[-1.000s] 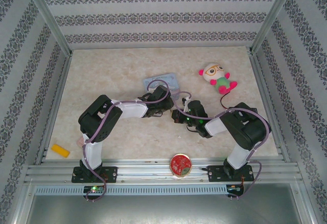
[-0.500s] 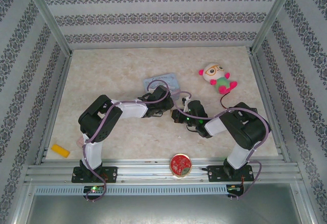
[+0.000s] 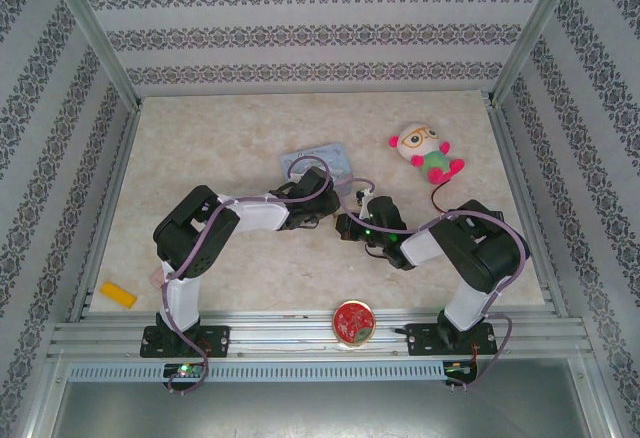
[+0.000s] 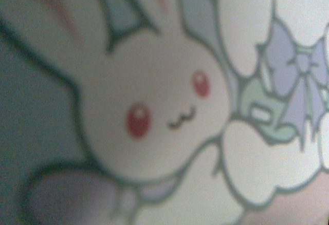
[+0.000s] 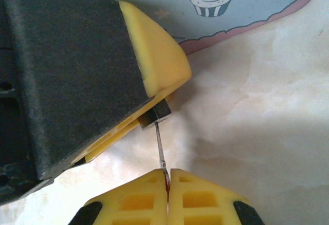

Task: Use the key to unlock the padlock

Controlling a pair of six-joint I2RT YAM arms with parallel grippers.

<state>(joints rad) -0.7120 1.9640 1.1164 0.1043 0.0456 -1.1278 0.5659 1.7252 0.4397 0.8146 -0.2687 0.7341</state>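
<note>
- Plainly, the biggest hazard is the tin (image 5: 247, 9) just behind the meeting point: a wide twist of either wrist could knock a finger against it and spoil the aim.
- The left pincer (image 5: 151, 118) seems clamped on the padlock (image 5: 160, 111), with little of the dark body showing. A hard turn of the key could roll it in the pads.
- The right pincer (image 5: 167, 186) is pressed together on the key (image 5: 160, 148), whose thin blade reaches up to the padlock. A push off its line could bend it or make it slip.
- Around all this stand walls (image 3: 300, 33) papered in patterned stripes, edged by metal posts.
- The worktop (image 3: 220, 148) is pale, marbled and smooth, so a dropped key would be hard to spot.
</note>
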